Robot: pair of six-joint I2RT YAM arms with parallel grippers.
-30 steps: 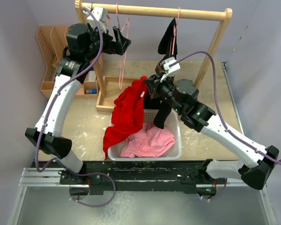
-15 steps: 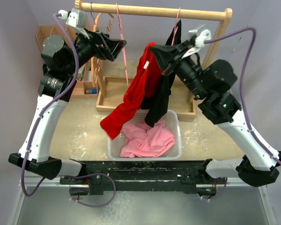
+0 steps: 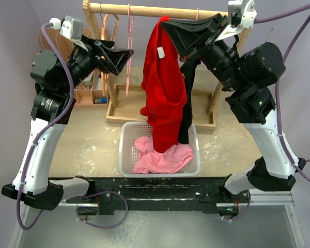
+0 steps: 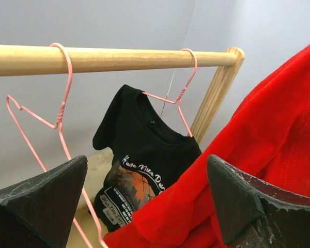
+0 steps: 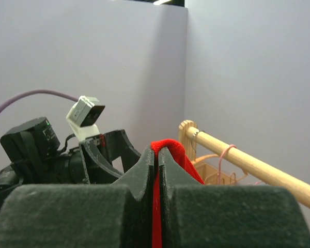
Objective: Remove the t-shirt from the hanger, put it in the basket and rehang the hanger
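My right gripper (image 3: 165, 23) is shut on the top fold of a red t-shirt (image 3: 163, 98) and holds it at the height of the wooden rail (image 3: 144, 9). The shirt hangs straight down, its hem reaching into the white basket (image 3: 125, 150). In the right wrist view the red cloth (image 5: 170, 147) sits pinched in the gripper (image 5: 156, 155). My left gripper (image 3: 125, 56) is open and empty beside an empty pink hanger (image 3: 128, 77), also in the left wrist view (image 4: 62, 111). A black t-shirt (image 4: 139, 160) hangs on a second pink hanger (image 4: 183, 88), partly hidden behind the red shirt (image 4: 258, 155).
Pink clothing (image 3: 163, 157) lies in the basket. A shallow wooden tray (image 3: 119, 106) sits behind the basket under the rail. A wooden organizer (image 3: 85, 95) stands at the back left. The rail's right post (image 4: 217, 98) slants down to the table.
My right gripper has lifted the red t-shirt from basket level up to the rail, so it now hangs full length. My left arm has drawn back to the left.
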